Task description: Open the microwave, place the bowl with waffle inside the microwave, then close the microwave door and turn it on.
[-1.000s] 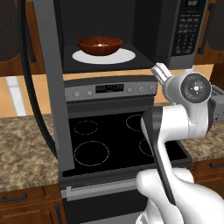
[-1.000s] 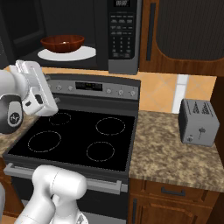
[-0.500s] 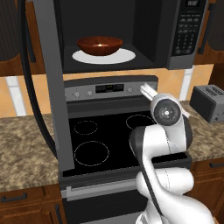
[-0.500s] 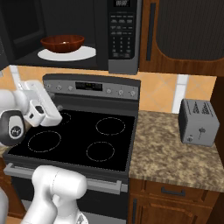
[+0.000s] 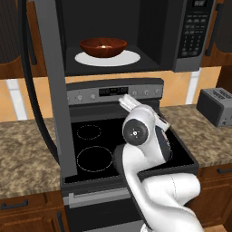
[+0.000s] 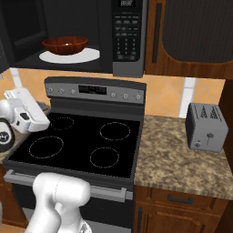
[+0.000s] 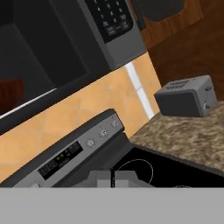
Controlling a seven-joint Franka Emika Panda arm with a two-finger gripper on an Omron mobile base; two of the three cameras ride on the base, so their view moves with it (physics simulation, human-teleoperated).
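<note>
Stove (image 6: 82,141) below open microwave (image 6: 129,36) (bowl (image 5: 103,46) inside); claw (image 7: 112,178) together, empty

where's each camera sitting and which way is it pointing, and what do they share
Left base view: behind the arm's left, facing forward and down at the stove and the open microwave; the arm rises lower right.
Right base view: behind the arm's right, facing the same stove and toaster; the arm sits lower left.
Hand view: on the hand, tilted, looking up past the stove's control panel; the shut pincer is at the bottom.
Shared: both base views show the bowl on the turntable plate; all three show the toaster.
</note>
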